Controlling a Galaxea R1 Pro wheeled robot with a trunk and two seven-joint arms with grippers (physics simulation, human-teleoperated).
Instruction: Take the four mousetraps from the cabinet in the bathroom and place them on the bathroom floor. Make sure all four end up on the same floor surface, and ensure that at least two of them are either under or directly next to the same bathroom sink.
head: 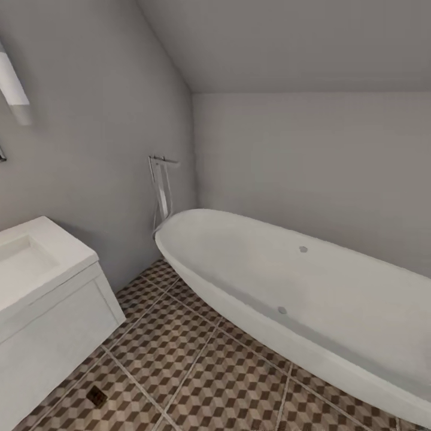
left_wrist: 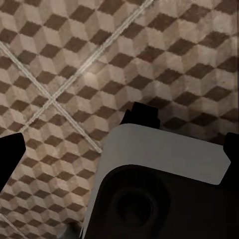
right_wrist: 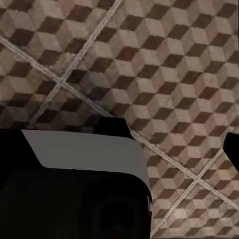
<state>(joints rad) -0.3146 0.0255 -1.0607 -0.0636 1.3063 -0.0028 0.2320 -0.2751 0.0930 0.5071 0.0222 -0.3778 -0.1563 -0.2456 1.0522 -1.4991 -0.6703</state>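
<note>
White porcelain dominates the head view: a rounded tub (head: 311,299) is seen along the far wall at right, w/ a chrome floor-standing tap (head: 161,191) at its far end by the corner. The bathroom sink (head: 27,254), a rectangular basin on a white vanity (head: 60,332), is seen at lower left. On the bathroom floor (head: 197,365), cube-patterned brown and beige, one small dark flat piece (head: 96,395) is seen just beside the vanity's front foot; it is judged to be a mousetrap already set down next to the sink, though detail is too small for certainty. The cabinet is not shown here, so the way to the remaining traps cannot be read off; a turn of the base is probably called for first. In the left wrist view the left gripper (left_wrist: 119,144) is held over bare tile, dark fingertips (left_wrist: 10,152) wide apart at the frame's edges, nothing between them. In the right wrist view the right gripper (right_wrist: 169,142) is likewise spread and empty above the tile. Neither arm can be judged nearer. The tub's long side and the vanity corner are what is to be cleared when the base swings.
</note>
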